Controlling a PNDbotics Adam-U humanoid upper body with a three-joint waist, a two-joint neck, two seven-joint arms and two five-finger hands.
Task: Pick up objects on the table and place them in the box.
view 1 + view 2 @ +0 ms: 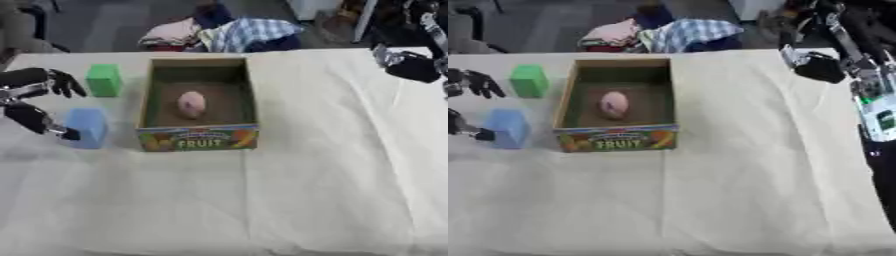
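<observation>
You are seeing a green block, a light blue block, a pink object in the brown box, white tablecloth

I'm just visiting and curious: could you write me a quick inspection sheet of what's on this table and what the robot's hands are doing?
Surface: table under a wrinkled white cloth.
Job's things: fruit box holds a pink object; green block and blue block stand left of it.
Clutter: nothing seen.
Hands: left hand open beside the blue block, fingers at its side; right hand at the far right edge, fingers unclear.
Cables: nothing seen.
Surroundings: heap of clothes behind the table.
</observation>
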